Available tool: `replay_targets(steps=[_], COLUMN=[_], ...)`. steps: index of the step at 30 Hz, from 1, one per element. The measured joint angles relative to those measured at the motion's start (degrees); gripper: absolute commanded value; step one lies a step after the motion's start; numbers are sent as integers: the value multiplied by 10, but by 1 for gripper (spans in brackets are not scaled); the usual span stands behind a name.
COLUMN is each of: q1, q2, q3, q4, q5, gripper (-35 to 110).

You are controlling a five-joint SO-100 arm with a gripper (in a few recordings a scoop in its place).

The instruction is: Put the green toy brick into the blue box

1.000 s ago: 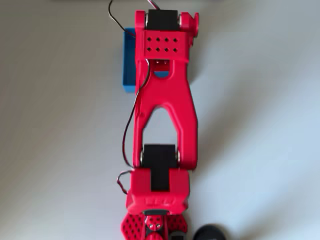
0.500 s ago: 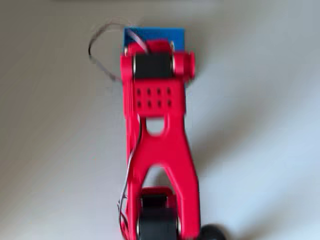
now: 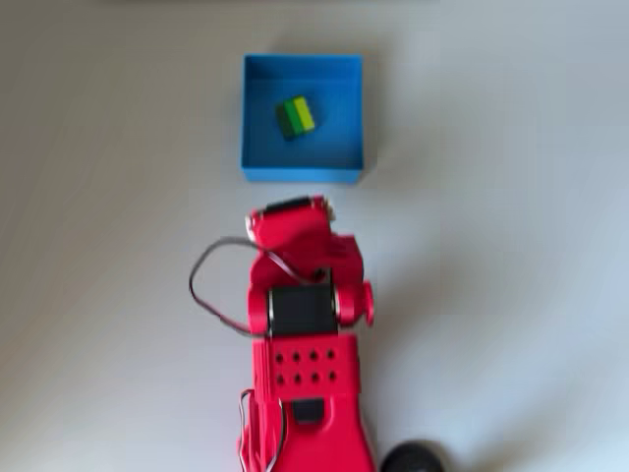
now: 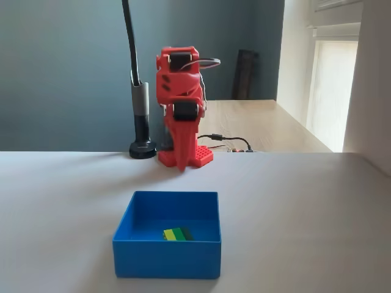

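Lime green and darker green, the green toy brick [image 3: 296,117] lies on the floor of the blue box [image 3: 257,108], roughly in the middle of it and touching none of the walls. In the overhead view the box sits on a pale grey tabletop [image 3: 511,236] near the top of the picture, and its open top shows all four thin walls.

From the fixed view at table height, the blue box [image 4: 166,258] is the nearest thing to the camera. The brick [image 4: 176,234] rests flat inside, towards the near wall, with its lime part on the left and its darker part on the right.

Behind the box stands the red arm [image 4: 181,110], folded upright on its base at the far side of the tabletop. In the overhead view the arm [image 3: 305,383] fills the lower middle of the picture, and the gripper [image 3: 291,222] points up the picture towards the box. It stops short of the box's lower wall, with bare tabletop between them. The brick is well apart from the gripper, straight ahead of it and inside the box. The gripper holds nothing; its jaws are closed.

A black lamp stand [image 4: 142,116] with a round foot rises just left of the arm's base.
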Motion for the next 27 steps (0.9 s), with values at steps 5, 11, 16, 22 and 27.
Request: replay_targets(steps=[5, 11, 16, 22, 27], q1=[-4, -5, -5, -5, -5], q2=[128, 226, 274, 320, 345], q3=[116, 194, 230, 264, 282], q4=[-4, -4, -4, -5, -5], q5=[-11, -11, -2, 0, 7], gripper=[0, 0, 0, 0, 0])
